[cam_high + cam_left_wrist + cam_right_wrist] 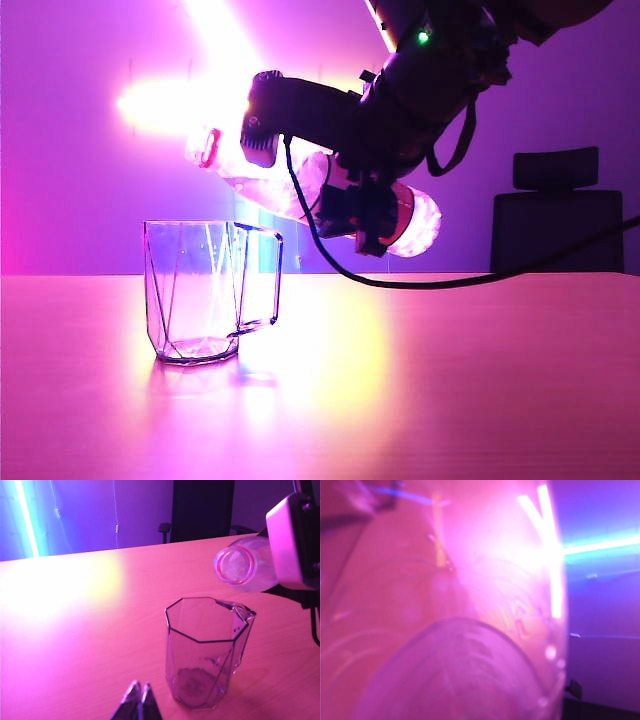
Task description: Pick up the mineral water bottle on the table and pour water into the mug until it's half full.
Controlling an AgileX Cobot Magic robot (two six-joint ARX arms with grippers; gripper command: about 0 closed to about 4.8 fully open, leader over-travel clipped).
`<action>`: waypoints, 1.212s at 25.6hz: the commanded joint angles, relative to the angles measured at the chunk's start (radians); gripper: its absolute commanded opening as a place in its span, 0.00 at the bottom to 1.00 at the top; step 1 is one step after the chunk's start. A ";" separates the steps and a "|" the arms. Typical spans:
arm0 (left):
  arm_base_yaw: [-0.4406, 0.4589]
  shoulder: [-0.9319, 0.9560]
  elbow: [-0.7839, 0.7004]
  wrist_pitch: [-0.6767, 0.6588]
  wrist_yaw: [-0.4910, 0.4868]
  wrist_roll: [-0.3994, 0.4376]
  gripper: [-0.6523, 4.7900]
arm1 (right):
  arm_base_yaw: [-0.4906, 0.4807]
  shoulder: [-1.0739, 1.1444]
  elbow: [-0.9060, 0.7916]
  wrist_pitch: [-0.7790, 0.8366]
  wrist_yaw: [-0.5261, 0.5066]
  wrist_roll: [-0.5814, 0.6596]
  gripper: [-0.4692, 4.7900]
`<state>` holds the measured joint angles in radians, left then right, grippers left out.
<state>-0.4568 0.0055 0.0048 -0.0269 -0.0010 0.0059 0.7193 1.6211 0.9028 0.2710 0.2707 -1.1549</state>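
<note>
My right gripper (365, 215) is shut on the mineral water bottle (255, 185) and holds it tilted almost level in the air. The bottle's open, red-ringed mouth (235, 566) points towards the mug (205, 290) and hangs just above its rim on the handle side. The clear faceted mug (205, 650) stands upright on the table (450, 380). No water shows in it, and none runs from the mouth. The bottle's body (460, 670) fills the right wrist view and hides the fingers. My left gripper (140, 692) is shut, low over the table (75, 630) beside the mug.
A black chair (555, 215) stands behind the table at the back right. The right arm's black cable (450, 280) sags just above the tabletop. A bright light strip glares on the back wall and reflects off the table.
</note>
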 commanded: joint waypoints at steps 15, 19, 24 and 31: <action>-0.001 0.000 0.004 0.006 0.004 -0.003 0.12 | 0.002 -0.010 0.011 0.102 0.165 -0.219 0.60; -0.001 0.000 0.004 0.006 0.004 -0.003 0.12 | 0.002 -0.010 0.011 0.102 0.166 -0.241 0.60; -0.001 0.000 0.004 0.006 0.004 -0.003 0.12 | 0.002 -0.010 0.011 0.108 0.182 -0.268 0.60; -0.001 0.000 0.004 0.006 0.004 -0.003 0.12 | 0.003 -0.010 0.011 0.125 0.203 -0.293 0.60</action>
<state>-0.4568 0.0055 0.0048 -0.0269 -0.0006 0.0059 0.7197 1.6211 0.9028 0.3264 0.4633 -1.4456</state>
